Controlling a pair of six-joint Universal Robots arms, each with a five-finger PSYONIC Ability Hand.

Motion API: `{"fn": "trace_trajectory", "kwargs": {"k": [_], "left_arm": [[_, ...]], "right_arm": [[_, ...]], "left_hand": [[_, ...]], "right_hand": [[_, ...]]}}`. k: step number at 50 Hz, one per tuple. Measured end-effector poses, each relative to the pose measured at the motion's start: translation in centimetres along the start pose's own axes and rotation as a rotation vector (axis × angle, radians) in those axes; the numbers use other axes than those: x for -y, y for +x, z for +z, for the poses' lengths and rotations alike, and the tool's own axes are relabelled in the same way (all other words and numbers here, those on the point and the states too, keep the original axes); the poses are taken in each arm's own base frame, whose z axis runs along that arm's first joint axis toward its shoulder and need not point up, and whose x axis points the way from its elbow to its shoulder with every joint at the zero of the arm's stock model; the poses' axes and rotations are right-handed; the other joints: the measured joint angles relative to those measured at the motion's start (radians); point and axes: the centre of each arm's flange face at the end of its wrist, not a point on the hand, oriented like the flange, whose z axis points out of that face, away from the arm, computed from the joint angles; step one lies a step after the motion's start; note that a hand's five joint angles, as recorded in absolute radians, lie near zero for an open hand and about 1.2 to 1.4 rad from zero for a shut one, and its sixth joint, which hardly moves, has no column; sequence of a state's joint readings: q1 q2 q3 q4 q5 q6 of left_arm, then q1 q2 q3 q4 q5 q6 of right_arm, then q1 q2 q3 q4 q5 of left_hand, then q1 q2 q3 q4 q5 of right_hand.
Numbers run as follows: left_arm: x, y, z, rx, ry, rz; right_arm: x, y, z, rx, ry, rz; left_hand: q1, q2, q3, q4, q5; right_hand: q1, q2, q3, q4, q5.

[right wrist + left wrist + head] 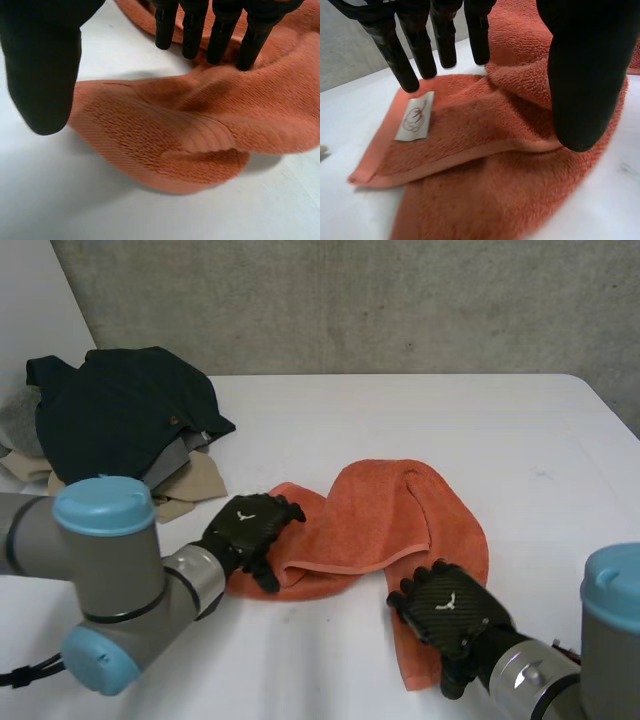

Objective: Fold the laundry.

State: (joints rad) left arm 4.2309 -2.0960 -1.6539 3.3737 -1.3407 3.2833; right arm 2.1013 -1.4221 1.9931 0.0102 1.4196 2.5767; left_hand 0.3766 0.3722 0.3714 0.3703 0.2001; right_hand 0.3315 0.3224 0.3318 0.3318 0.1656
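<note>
While the orange towel (370, 515) lies bunched in an arch on the bench (480, 420), neither of my hands grips it. My left hand (250, 525) sits on the towel's left end, fingers (420, 55) straight, thumb on a fold. My right hand (445, 610) rests straight fingers (220, 45) on its right end, thumb clear. Closing on these ridges, I judge, could catch doubled layers and twist it worse. Its white label (415, 116) carries a reddish squiggle, no legible words. Dark clothes (120, 420) are heaped beyond its left end.
</note>
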Motion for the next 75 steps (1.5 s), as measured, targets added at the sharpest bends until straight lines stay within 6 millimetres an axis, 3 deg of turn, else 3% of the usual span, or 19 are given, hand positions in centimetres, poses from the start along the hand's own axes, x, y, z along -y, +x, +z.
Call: {"fn": "trace_trajectory", "kwargs": {"k": [5, 7, 11, 14, 16, 18, 22, 24, 30, 35, 41, 45, 50, 57, 70, 71, 75], "left_arm": [[-0.4, 0.7, 1.5, -0.016, 0.002, 0.006], [-0.5, 1.0, 2.1, -0.017, 0.004, 0.012], [-0.5, 1.3, 2.9, -0.005, 0.013, 0.019], [-0.1, 1.2, 3.3, 0.023, 0.031, 0.024], [0.4, 0.9, 3.4, 0.055, 0.051, 0.028], [1.1, 0.6, 3.4, 0.082, 0.073, 0.029], [4.0, -0.2, 2.4, 0.135, 0.151, 0.035], [6.4, -0.7, 1.3, 0.163, 0.215, 0.039], [11.1, -2.3, -1.6, 0.221, 0.335, 0.052], [12.2, -3.6, -3.0, 0.255, 0.339, 0.053], [10.6, -4.4, -2.9, 0.267, 0.258, 0.039], [7.5, -4.1, -1.7, 0.240, 0.158, 0.023], [4.4, -2.7, -0.5, 0.167, 0.072, 0.013], [2.4, 0.0, 0.0, 0.050, 0.022, 0.018], [-0.1, 2.5, 1.8, -0.014, -0.034, 0.035], [-0.3, 2.5, 2.2, -0.009, -0.037, 0.037], [-0.2, 2.2, 3.1, 0.022, -0.028, 0.040]], "right_arm": [[-0.6, -1.1, 0.5, 0.013, 0.017, -0.041], [-1.0, -1.5, 0.9, 0.015, 0.016, -0.056], [-1.6, -1.8, 1.5, 0.008, 0.011, -0.073], [-1.9, -1.7, 2.2, -0.016, 0.011, -0.087], [-2.1, -1.3, 2.8, -0.055, 0.022, -0.100], [-2.0, -0.9, 3.1, -0.099, 0.037, -0.108], [-0.6, 1.0, 3.0, -0.237, 0.118, -0.123], [1.5, 3.0, 2.0, -0.363, 0.206, -0.133], [4.4, 7.3, -0.4, -0.522, 0.266, -0.134], [4.6, 10.6, -1.4, -0.536, 0.171, -0.103], [4.0, 13.2, -2.0, -0.491, 0.077, -0.049], [3.5, 13.9, -1.4, -0.452, 0.062, -0.027], [2.5, 14.0, 0.2, -0.429, 0.053, -0.017], [1.6, 14.2, 1.4, -0.451, 0.051, -0.017], [1.4, 14.7, 1.8, -0.492, 0.065, -0.022], [1.3, 14.7, 1.9, -0.492, 0.064, -0.022], [1.4, 14.9, 2.0, -0.495, 0.064, -0.027]], "left_hand": [[0.198, 0.189, 0.182, 0.186, 0.179], [0.446, 0.423, 0.421, 0.424, 0.410], [0.688, 0.698, 0.694, 0.700, 0.683], [0.779, 0.816, 0.811, 0.820, 0.797], [0.779, 0.820, 0.816, 0.826, 0.798], [0.779, 0.820, 0.816, 0.826, 0.798], [0.779, 0.821, 0.816, 0.826, 0.798], [0.779, 0.821, 0.816, 0.826, 0.798], [0.779, 0.822, 0.816, 0.826, 0.798], [0.779, 0.822, 0.816, 0.827, 0.798], [0.772, 0.806, 0.802, 0.809, 0.789], [0.249, 0.305, 0.311, 0.306, 0.304], [0.165, 0.180, 0.187, 0.173, 0.163], [0.165, 0.178, 0.187, 0.173, 0.163], [0.192, 0.200, 0.205, 0.193, 0.188], [0.547, 0.550, 0.529, 0.530, 0.520], [0.706, 0.797, 0.787, 0.796, 0.769]], "right_hand": [[0.000, 0.000, 0.000, 0.000, 0.000], [0.000, 0.000, 0.001, 0.001, 0.003], [0.071, 0.070, 0.072, 0.072, 0.064], [0.373, 0.444, 0.429, 0.427, 0.396], [0.446, 0.752, 0.735, 0.733, 0.721], [0.446, 0.834, 0.829, 0.831, 0.822], [0.446, 0.850, 0.852, 0.860, 0.849], [0.446, 0.851, 0.853, 0.862, 0.853], [0.446, 0.851, 0.854, 0.862, 0.854], [0.446, 0.851, 0.854, 0.864, 0.854], [0.446, 0.852, 0.857, 0.865, 0.854], [0.446, 0.852, 0.857, 0.866, 0.854], [0.446, 0.852, 0.857, 0.866, 0.854], [0.446, 0.852, 0.857, 0.866, 0.855], [0.446, 0.852, 0.857, 0.866, 0.855], [0.446, 0.852, 0.857, 0.866, 0.855], [0.446, 0.852, 0.857, 0.866, 0.855]]}}
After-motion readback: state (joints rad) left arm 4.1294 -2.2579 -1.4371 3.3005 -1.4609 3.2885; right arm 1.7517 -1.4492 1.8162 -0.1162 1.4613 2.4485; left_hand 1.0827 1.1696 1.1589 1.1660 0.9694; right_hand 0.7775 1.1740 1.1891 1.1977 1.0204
